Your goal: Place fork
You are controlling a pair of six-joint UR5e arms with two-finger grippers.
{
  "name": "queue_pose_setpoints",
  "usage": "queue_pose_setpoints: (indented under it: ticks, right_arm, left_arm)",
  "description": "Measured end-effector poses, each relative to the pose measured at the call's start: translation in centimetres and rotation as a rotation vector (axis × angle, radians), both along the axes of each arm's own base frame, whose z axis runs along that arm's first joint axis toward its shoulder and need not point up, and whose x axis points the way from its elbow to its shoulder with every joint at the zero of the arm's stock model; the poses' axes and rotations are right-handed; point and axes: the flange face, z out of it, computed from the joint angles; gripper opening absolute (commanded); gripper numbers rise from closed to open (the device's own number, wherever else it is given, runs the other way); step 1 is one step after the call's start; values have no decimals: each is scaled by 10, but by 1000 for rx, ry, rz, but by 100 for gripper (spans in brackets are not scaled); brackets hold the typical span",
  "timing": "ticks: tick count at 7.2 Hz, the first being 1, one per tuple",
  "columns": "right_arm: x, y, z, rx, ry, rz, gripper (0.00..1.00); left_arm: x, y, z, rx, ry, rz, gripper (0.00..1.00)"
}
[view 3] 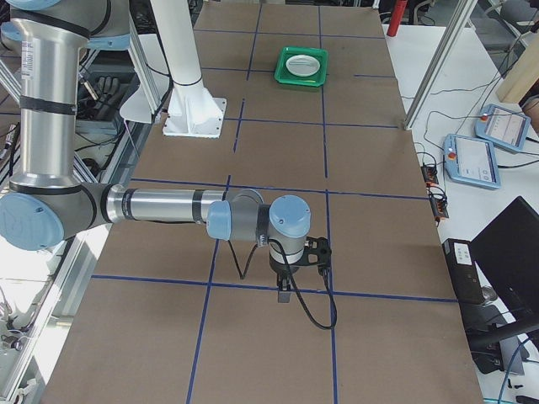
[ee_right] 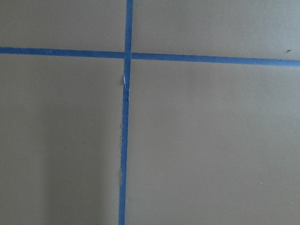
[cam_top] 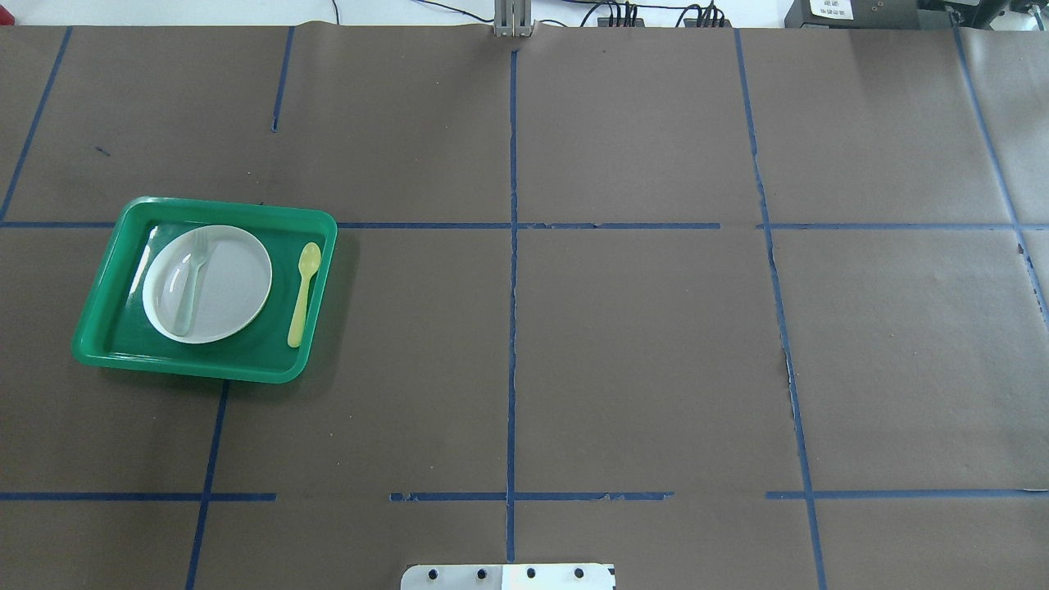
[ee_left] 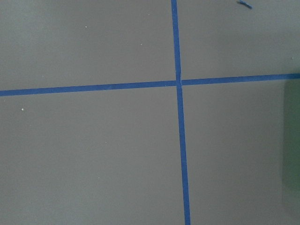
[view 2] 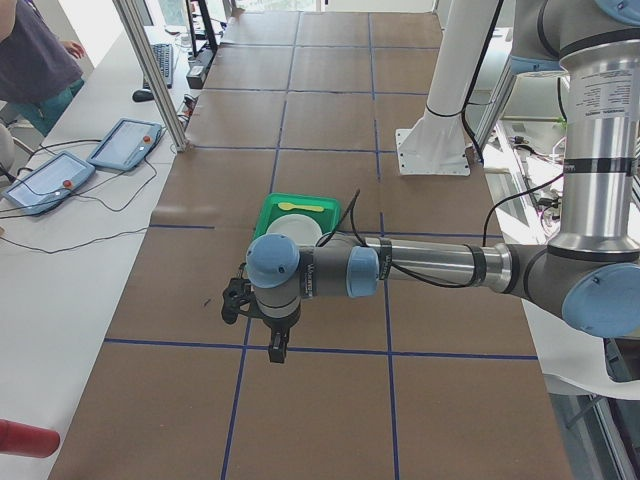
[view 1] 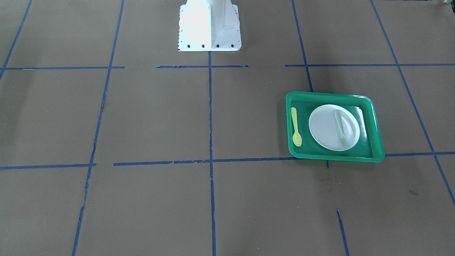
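Note:
The pale fork [view 1: 342,128] lies on a white plate [view 1: 325,128] inside a green tray [view 1: 334,95]. The overhead view shows the fork [cam_top: 192,279] on the left half of the plate [cam_top: 233,283], tines pointing away from the robot. Neither gripper appears in the overhead, front or wrist views. The near arm in the exterior left view holds my left gripper [view 2: 275,352] above the table, short of the tray [view 2: 268,212]. The near arm in the exterior right view holds my right gripper [view 3: 284,295] far from the tray [view 3: 280,74]. I cannot tell whether either is open or shut.
A yellow spoon [cam_top: 303,291] lies in the tray beside the plate, on the side nearer the table's middle. Blue tape lines cross the brown table. The robot's white base [view 1: 209,26] stands at the table's edge. Tablets and cables [view 2: 120,145] lie on the operators' side.

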Motion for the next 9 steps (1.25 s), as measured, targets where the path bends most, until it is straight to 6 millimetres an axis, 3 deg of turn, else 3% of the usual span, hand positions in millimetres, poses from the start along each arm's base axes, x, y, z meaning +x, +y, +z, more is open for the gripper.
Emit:
queue_pose_setpoints:
  ticks: [3, 4, 5, 7, 9]
  right_arm:
    - [0, 0, 0, 0, 0, 0, 100]
    - [0, 0, 0, 0, 0, 0, 100]
    - [0, 0, 0, -1, 0, 1, 100]
    - [0, 0, 0, -1, 0, 1, 100]
    - [0, 0, 0, -1, 0, 1, 100]
  left_arm:
    - [5, -4, -2, 0, 1, 4, 100]
    - [15, -9, -13, -11, 2, -8, 100]
    - [36, -16, -39, -25, 6, -34, 100]
    - [114, -20, -109, -20, 39, -55, 100]
    - [182, -15, -147, -17, 99, -74, 100]
